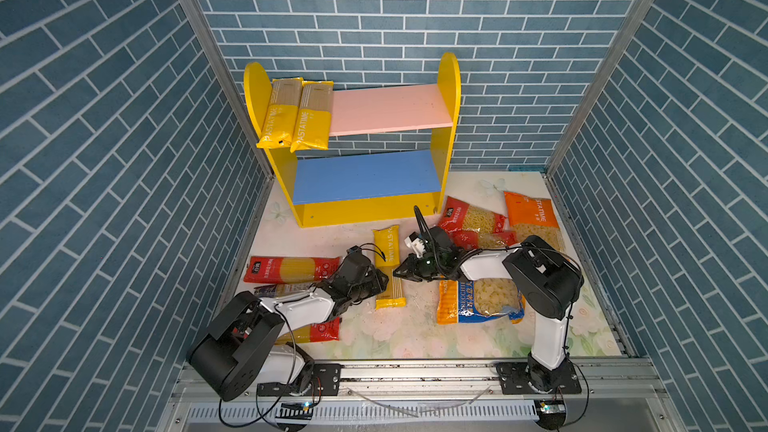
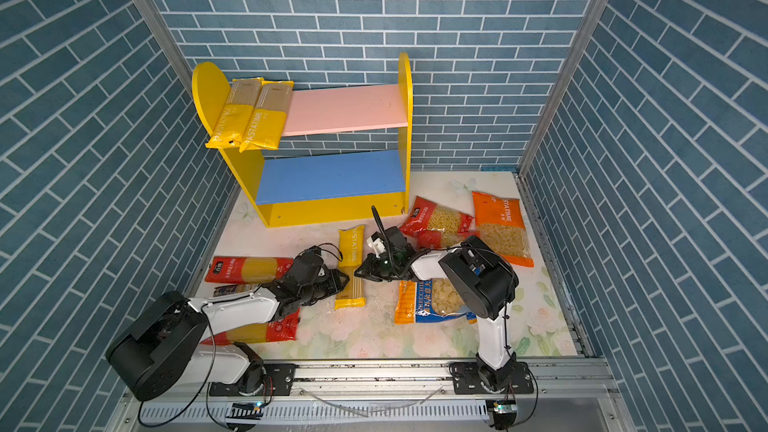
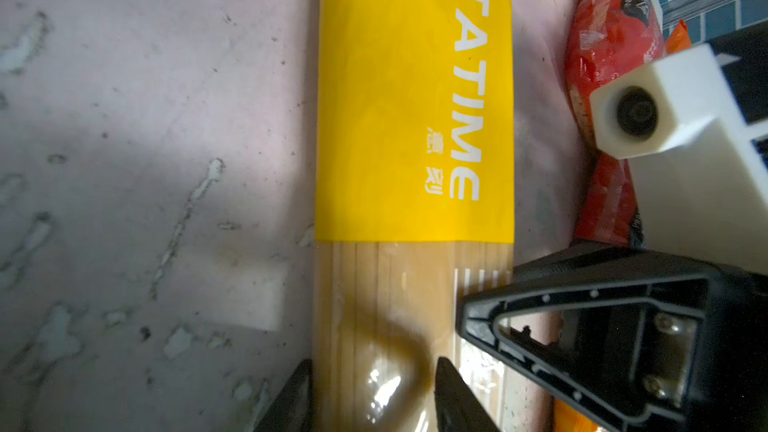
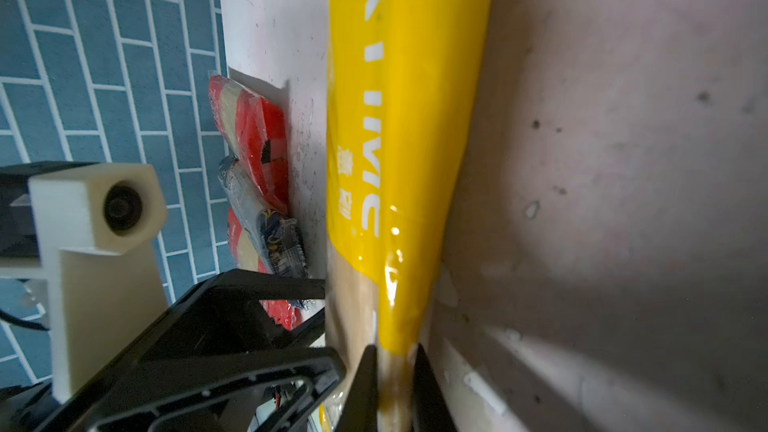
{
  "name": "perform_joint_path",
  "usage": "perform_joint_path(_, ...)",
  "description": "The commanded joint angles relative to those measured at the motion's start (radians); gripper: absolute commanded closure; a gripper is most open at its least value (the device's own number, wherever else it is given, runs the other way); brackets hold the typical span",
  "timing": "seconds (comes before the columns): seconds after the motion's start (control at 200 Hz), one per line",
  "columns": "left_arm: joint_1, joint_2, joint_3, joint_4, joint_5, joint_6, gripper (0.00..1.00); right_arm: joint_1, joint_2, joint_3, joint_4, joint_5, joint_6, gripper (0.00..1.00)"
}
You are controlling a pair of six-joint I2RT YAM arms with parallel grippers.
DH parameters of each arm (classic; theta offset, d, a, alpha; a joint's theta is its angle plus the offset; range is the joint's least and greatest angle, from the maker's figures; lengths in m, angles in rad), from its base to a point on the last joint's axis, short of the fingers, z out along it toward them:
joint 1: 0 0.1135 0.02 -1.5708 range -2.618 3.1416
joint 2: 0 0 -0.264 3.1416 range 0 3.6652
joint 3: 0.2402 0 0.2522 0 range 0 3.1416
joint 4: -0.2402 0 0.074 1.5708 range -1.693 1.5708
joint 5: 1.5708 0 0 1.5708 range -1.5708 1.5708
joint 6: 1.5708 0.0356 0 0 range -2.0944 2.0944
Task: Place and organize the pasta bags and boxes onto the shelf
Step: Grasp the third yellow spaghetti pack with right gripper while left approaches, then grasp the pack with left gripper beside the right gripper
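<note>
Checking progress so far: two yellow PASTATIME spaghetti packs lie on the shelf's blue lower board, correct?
Not quite. The two yellow PASTATIME spaghetti packs lie on the shelf's pink upper board, not the blue lower board; both top views show it.

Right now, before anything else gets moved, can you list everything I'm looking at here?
shelf: one, yellow sides, pink and blue boards, against the back wall
shelved spaghetti packs: two, yellow, left end of the pink board
loose spaghetti pack: one, yellow, middle of the table
red spaghetti packs: two, left of the table, one partly hidden
dark pack: one, between the red ones
red pasta bags: two, overlapping, right of the shelf's foot
orange bag: one, back right
blue and orange bag: one, front right
table: one, flowery cover
left gripper: black, fingers astride the loose spaghetti pack
right gripper: black, pinching the same pack
</note>
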State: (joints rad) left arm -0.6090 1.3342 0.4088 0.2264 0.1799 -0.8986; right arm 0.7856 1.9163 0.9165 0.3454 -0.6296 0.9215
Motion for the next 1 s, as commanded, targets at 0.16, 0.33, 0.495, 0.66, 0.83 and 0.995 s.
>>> perform_joint_path(0.16, 0.102, -0.175, 0.009, -0.121, 0.053, 0.064, 0.44, 0.001, -0.112, -0.042, 0.044, -0.001, 0.025, 1.0)
perform_joint_path(0.33, 0.108, -0.235, 0.02, -0.09, 0.089, 0.056, 0.28, 0.001, -0.243, -0.033, -0.104, 0.033, -0.056, 1.0)
perform_joint_path(0.495, 0.113, -0.35, 0.072, -0.146, 0.084, 0.08, 0.15, 0.0, -0.358, -0.016, -0.196, 0.064, -0.125, 1.0)
perform_joint_path(0.66, 0.121, -0.418, 0.133, -0.183, 0.105, 0.08, 0.08, 0.0, -0.415, 0.018, -0.183, 0.053, -0.141, 1.0)
perform_joint_path(0.83, 0.167, -0.474, 0.18, -0.189, 0.165, 0.043, 0.02, 0.001, -0.502, 0.033, -0.158, 0.033, -0.164, 1.0)
perform_joint_path(0.995, 0.22, -0.499, 0.201, -0.097, 0.252, -0.04, 0.0, 0.001, -0.589, 0.106, -0.196, 0.004, -0.223, 1.0)
